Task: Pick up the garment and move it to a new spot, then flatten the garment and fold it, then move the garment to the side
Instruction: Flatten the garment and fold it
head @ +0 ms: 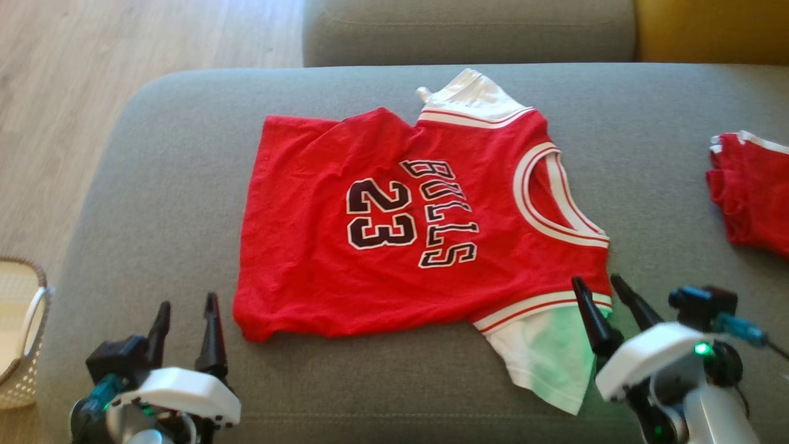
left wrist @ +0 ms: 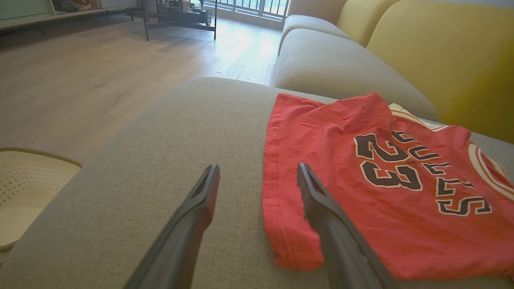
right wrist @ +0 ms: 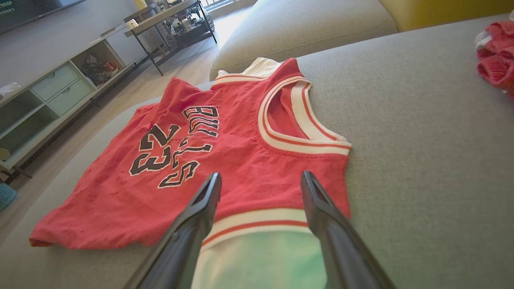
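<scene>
Head view puts the red Bulls jersey point(head: 394, 234) face up and mostly flat in the middle of the grey sofa cushion point(head: 172, 185). Its long axis runs from the hem at 9 o'clock to the collar at 3 o'clock. The near white sleeve point(head: 542, 351) sticks out toward 6 o'clock.

My left tool point(head: 188, 300) sits just off the near hem corner, which lies at about 4 o'clock from its tips. My right tool point(head: 596, 279) is at the striped trim where that sleeve joins the body, so each arm is nearest its own end of the garment.

Both tools stand wide open and hold nothing. In the left wrist view the hem edge runs between the fingers point(left wrist: 321, 208). In the right wrist view the fingers straddle the sleeve. I cannot tell whether either tool touches the cloth.

I judge the flattening nearly done, and a fold would start from this near edge.
</scene>
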Controlling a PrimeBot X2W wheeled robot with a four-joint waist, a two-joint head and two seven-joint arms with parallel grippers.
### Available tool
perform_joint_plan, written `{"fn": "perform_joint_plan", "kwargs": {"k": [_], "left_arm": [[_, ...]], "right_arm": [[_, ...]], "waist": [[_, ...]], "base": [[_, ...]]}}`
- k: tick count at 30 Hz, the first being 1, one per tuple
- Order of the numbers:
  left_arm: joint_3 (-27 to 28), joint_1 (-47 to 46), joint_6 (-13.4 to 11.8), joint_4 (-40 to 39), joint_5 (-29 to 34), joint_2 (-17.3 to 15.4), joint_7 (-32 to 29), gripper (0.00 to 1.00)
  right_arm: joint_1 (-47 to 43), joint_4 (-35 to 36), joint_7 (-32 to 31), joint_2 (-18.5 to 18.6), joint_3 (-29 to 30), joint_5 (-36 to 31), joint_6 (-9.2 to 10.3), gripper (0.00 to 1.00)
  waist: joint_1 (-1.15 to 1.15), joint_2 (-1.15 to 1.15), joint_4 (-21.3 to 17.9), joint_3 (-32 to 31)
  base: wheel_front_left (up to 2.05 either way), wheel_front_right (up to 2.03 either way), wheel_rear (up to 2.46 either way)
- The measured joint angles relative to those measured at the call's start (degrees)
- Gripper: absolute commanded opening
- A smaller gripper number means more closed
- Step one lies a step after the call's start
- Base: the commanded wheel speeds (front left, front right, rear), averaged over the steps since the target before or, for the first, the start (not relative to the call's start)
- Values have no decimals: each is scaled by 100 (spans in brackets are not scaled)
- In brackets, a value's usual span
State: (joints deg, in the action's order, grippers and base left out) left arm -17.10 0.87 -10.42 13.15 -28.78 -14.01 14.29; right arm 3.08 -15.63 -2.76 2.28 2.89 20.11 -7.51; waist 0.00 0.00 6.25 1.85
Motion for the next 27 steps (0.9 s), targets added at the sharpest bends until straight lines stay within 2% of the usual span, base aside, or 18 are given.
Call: {"fn": "perform_joint_plan", "kwargs": {"k": [9, 16, 27], "left_arm": [[-49, -66, 143, 29, 98, 169, 0, 100], [-71, -322, 261, 118, 203, 255, 0, 100], [-79, -648, 406, 259, 309, 397, 0, 100]], "right_arm": [[965, -1121, 14, 8, 533, -470, 0, 100], [1836, -2176, -1, 16, 978, -1485, 0, 100], [3109, -3093, 135, 113, 1365, -2542, 0, 100]], "waist": [[0, 0, 196, 196], [0, 0, 325, 420], [1, 0, 518, 862]], "base": [[0, 0, 0], [0, 0, 0], [0, 0, 0]]}}
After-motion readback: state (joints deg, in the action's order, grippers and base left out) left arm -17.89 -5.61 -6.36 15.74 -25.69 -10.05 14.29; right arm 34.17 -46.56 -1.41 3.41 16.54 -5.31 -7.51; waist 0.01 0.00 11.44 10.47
